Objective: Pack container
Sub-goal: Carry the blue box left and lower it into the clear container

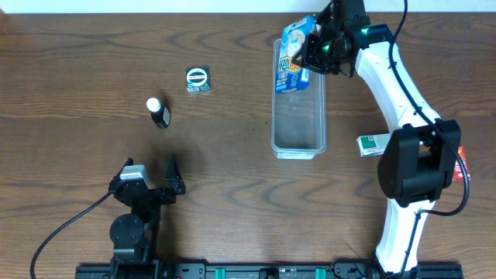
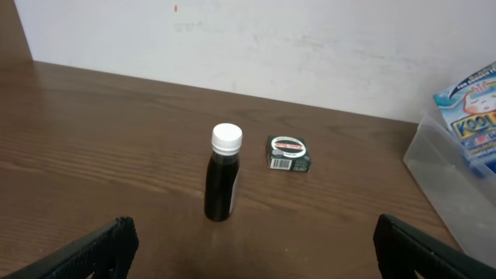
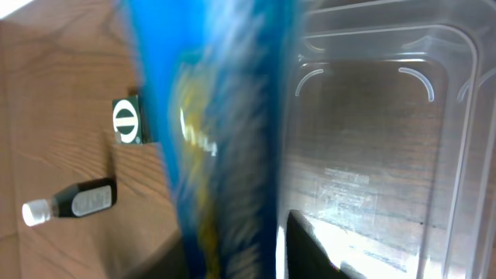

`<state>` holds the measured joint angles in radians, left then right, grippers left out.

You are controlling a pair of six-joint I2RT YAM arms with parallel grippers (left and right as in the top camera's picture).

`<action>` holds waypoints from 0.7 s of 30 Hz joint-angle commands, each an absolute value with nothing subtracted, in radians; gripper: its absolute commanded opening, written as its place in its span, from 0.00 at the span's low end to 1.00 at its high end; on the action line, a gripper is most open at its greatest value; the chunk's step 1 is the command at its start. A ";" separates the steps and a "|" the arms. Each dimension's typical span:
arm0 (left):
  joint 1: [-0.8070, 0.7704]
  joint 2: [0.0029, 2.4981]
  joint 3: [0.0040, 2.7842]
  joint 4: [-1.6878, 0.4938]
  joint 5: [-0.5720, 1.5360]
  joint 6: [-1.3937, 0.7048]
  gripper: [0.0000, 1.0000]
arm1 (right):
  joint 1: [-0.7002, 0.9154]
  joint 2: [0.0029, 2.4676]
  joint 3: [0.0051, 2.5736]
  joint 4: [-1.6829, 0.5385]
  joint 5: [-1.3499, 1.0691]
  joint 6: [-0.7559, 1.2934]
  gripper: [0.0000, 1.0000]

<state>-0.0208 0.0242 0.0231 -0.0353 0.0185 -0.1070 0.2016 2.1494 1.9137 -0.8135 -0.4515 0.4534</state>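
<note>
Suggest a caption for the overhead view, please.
Right gripper beside a blue packet at the far end of the container; left gripper open, apart from the white-capped bottle and green box.

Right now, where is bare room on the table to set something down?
Free: the near half of the container, and the bare wood between it and the small green box. Also the table's far-left corner. Crowded: the container's far end, where the blue packet sits, and right of it, by the green-and-white box.

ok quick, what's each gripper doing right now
left gripper: open, holding nothing.
right gripper: at the blue packet at the far end of the container; nearly shut; whether opening or closing cannot be told.
</note>
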 commanded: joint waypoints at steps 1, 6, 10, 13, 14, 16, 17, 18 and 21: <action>-0.024 0.017 0.004 -0.074 -0.007 -0.101 0.98 | 0.211 2.152 1.915 -0.811 -0.460 0.456 0.58; -0.024 0.017 0.004 -0.073 -0.007 -0.101 0.98 | 0.210 2.152 1.915 -0.809 -0.461 0.456 0.86; -0.024 0.017 0.004 -0.074 -0.007 -0.101 0.98 | 0.208 2.151 1.919 -0.791 -0.492 0.456 0.98; -0.024 0.017 0.004 -0.074 -0.007 -0.101 0.98 | 0.208 2.150 1.934 -0.795 -0.502 0.456 0.99; -0.024 0.017 0.004 -0.073 -0.007 -0.101 0.98 | 0.208 2.149 1.944 -0.799 -0.501 0.456 0.99; -0.024 0.017 0.004 -0.074 -0.007 -0.101 0.98 | 0.208 2.147 1.966 -0.811 -0.501 0.456 0.99; -0.024 0.017 0.004 -0.074 -0.007 -0.101 0.98 | 0.208 2.146 1.980 -0.820 -0.501 0.456 0.99; -0.024 0.017 0.004 -0.074 -0.007 -0.101 0.98 | 0.208 2.143 1.998 -0.833 -0.501 0.456 0.99; -0.024 0.017 0.004 -0.074 -0.007 -0.101 0.98 | 0.208 2.136 2.048 -0.874 -0.467 0.456 0.99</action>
<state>-0.0208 0.0242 0.0231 -0.0353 0.0189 -0.1070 0.2012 2.1494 1.9854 -0.8566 -0.4770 0.4603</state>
